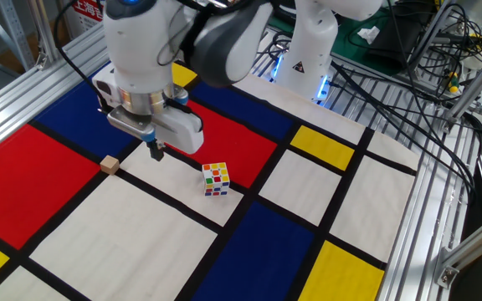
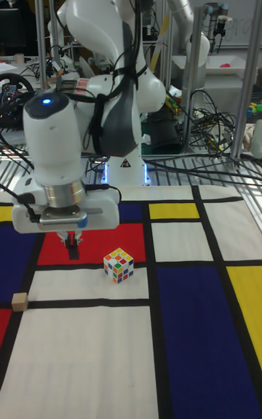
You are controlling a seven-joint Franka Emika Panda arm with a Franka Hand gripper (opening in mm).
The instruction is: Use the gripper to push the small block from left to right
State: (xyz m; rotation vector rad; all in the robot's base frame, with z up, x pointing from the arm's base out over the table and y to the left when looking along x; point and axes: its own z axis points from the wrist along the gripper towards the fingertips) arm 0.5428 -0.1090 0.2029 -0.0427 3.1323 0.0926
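Franka arm (image 1: 224, 38): glossy white rounded shells with grey joint sections; a blue indicator light (image 2: 46, 101) glows on the last link. A ribbed metallic collar joins this link to a white boxy wrist module (image 1: 159, 125). Black cables run along the links. The gripper (image 1: 155, 151) is a short, dark, narrow tip. The white base (image 1: 308, 63) bears a triangular warning label.

White robot arm (image 1: 224, 42) arches forward from its base (image 1: 308, 50) and bends downward at the wrist (image 1: 141, 50). A white boxy module (image 1: 153, 125) sits beneath the wrist. The gripper (image 1: 156, 151) (image 2: 71, 246) points straight down, its dark fingers pressed together into one narrow tip, holding nothing.
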